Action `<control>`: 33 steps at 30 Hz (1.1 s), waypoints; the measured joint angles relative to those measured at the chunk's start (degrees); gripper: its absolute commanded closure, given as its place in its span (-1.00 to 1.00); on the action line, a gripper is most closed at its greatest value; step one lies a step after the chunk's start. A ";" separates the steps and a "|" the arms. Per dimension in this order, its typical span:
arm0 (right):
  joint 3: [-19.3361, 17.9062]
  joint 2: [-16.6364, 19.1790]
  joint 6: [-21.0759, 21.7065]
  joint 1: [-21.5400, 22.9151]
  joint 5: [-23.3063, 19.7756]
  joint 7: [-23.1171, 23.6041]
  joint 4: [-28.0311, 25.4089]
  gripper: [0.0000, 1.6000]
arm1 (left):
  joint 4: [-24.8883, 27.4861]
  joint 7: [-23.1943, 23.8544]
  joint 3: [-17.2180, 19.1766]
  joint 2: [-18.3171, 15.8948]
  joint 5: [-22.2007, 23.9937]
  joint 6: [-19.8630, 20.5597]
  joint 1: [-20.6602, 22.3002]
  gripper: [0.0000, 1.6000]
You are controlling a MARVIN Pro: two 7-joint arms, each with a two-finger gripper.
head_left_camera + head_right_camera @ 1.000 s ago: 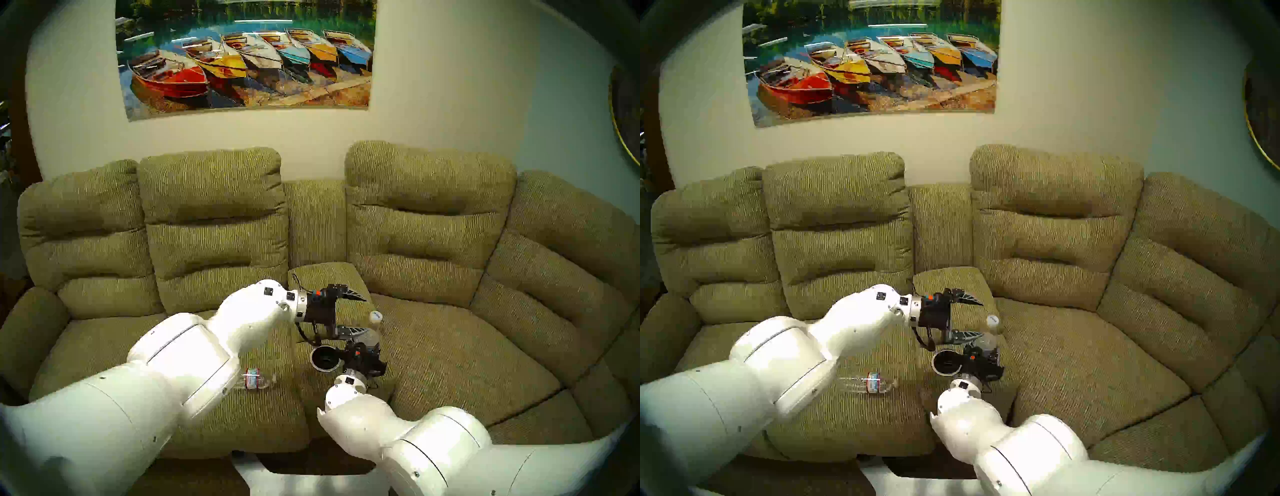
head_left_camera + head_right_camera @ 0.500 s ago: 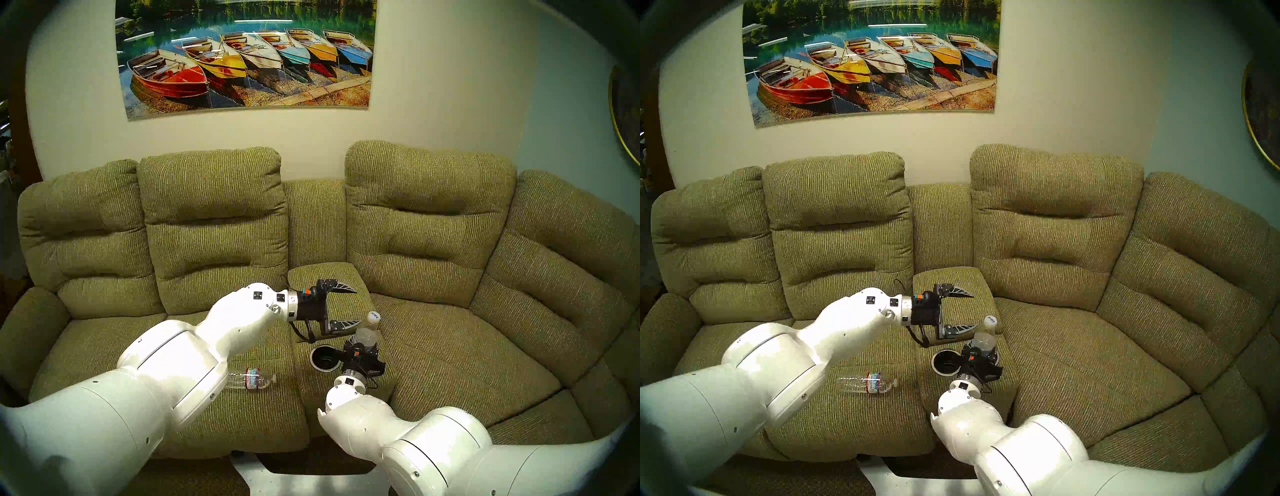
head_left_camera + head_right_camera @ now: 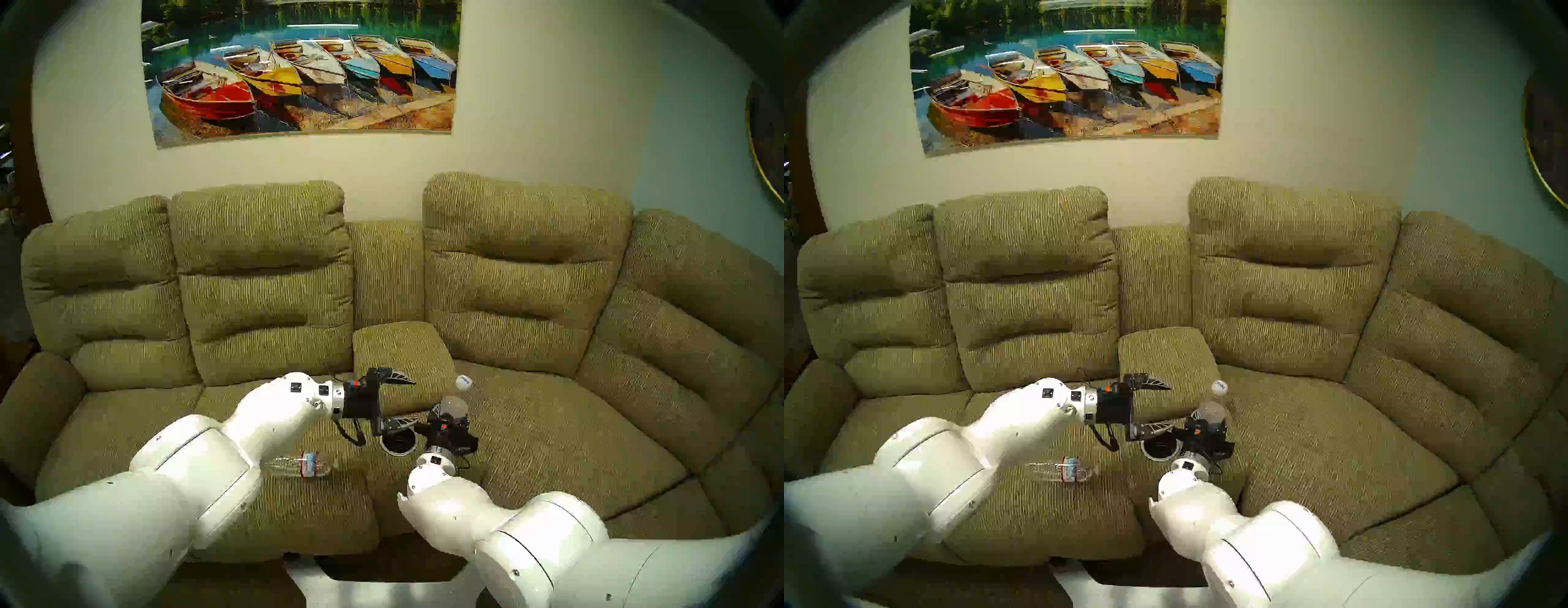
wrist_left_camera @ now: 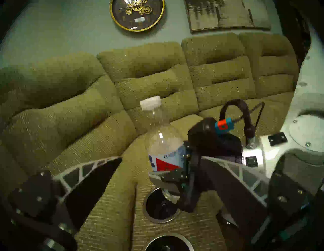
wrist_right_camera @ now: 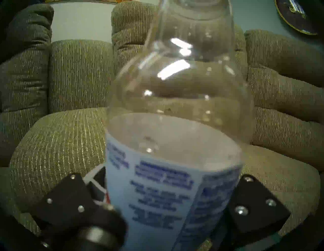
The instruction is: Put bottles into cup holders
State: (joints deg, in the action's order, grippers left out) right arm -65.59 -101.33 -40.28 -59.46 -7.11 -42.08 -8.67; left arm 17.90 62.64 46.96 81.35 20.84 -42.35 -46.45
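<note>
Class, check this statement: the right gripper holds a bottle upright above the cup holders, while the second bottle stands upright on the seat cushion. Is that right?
Not quite. The second bottle lies on its side on the seat cushion, as the head view shows. The rest holds: the right gripper holds a bottle upright above the cup holders.

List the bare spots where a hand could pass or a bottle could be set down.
Free: the right seat cushion, and the left seat beyond the lying bottle. Crowded: the console's cup holders, where the open left hand and the right hand gripping the upright bottle meet.
</note>
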 measured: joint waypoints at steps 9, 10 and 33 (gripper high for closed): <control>-0.41 0.00 0.24 0.61 -0.50 0.99 0.00 0.76 | 1.27 -0.22 -0.05 -0.30 0.11 -0.22 -2.22 -1.00; -0.51 -0.05 0.29 0.69 -0.62 1.14 0.00 0.73 | 1.51 -0.27 -0.07 -0.23 0.13 -0.26 -2.60 -1.00; -2.51 -0.33 1.87 1.50 -3.37 3.77 0.25 -0.26 | 5.77 -1.29 0.11 -0.40 0.49 -1.12 -6.42 -1.00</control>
State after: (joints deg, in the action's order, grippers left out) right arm -68.10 -101.66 -38.41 -57.96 -10.48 -38.31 -8.42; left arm 23.67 61.35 47.07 80.96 21.33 -43.47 -52.87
